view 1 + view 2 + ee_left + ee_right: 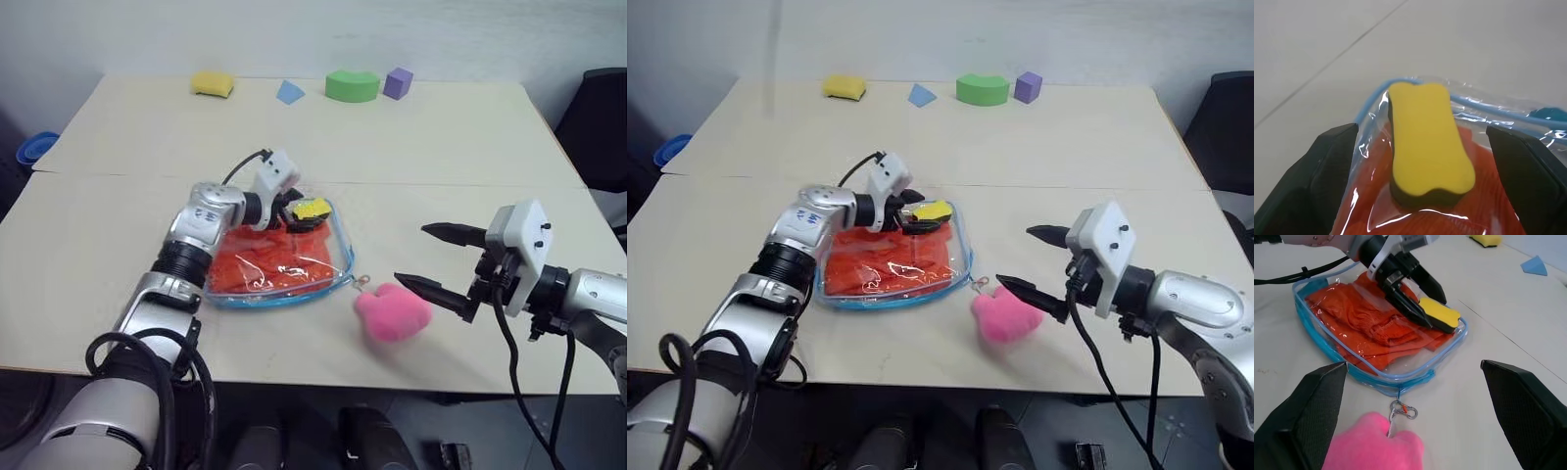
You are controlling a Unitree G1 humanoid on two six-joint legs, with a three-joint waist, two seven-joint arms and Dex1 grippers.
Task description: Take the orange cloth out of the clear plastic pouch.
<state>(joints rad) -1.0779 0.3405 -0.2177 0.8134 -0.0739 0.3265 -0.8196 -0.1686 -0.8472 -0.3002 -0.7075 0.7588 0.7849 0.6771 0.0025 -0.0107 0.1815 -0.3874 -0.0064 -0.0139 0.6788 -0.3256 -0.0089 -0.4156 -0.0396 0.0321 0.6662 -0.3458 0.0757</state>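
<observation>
The orange cloth [1371, 328] lies wholly inside the clear plastic pouch [338, 257] on the tabletop [441, 147], so removal is not begun. The left end effector [1422, 301] hangs wide over a yellow sponge [1425, 142] (resting on the pouch); the right end effector [431, 262] gapes empty beside a pink plush [392, 313].

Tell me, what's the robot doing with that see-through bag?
The left gripper, open, straddles a yellow bone-shaped sponge lying on the clear plastic pouch. The orange cloth is still inside the pouch. The right gripper hangs open near a pink plush toy, holding nothing.
</observation>
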